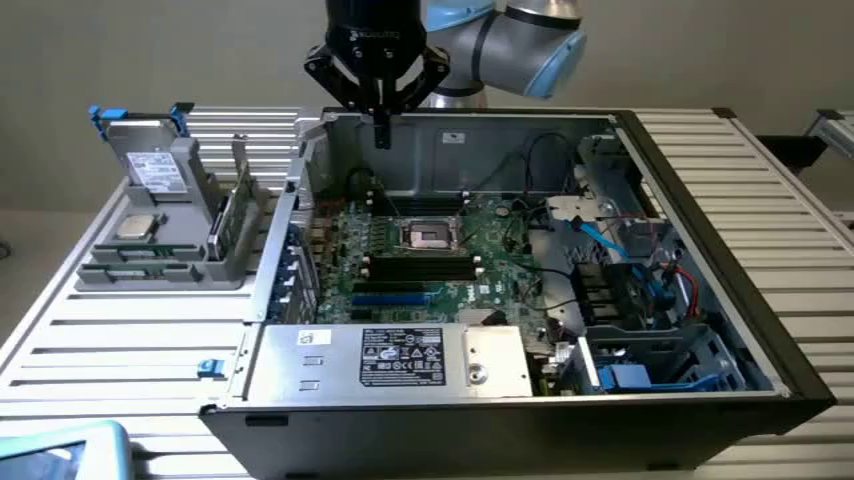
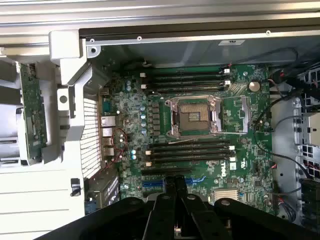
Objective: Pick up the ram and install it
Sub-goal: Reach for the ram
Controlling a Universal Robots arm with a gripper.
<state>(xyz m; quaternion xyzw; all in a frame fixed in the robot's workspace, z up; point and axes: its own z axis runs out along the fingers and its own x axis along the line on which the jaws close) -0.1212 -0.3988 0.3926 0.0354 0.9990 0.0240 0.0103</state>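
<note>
0 steps of the task look finished. From the exterior view, the gripper (image 1: 383,132) hangs over the inside of the open computer case (image 1: 507,150), its jaws pressed together on nothing. The ram (image 1: 238,212) stands on edge in the grey rack (image 1: 160,270) at the exterior view's left, well apart from the gripper and beside the boxy drive (image 1: 154,165) with blue tabs. Inside the case the motherboard (image 1: 414,255) lies flat. Its black slots (image 1: 422,266) seem empty, though they are hard to read here. Rack and case both sit on a slatted metal table (image 1: 120,350), and a plain wall runs behind.

From the wrist view, the gripper (image 2: 175,182) shows 2 dark fingers meeting tip to tip with nothing between them. The ram (image 2: 32,115) stands in its rack outside the case wall. On the motherboard (image 2: 125,115), 2 banks of slots (image 2: 187,80) flank the bare processor socket (image 2: 195,116), and every slot is empty. Picking up and installing both remain to be done.
</note>
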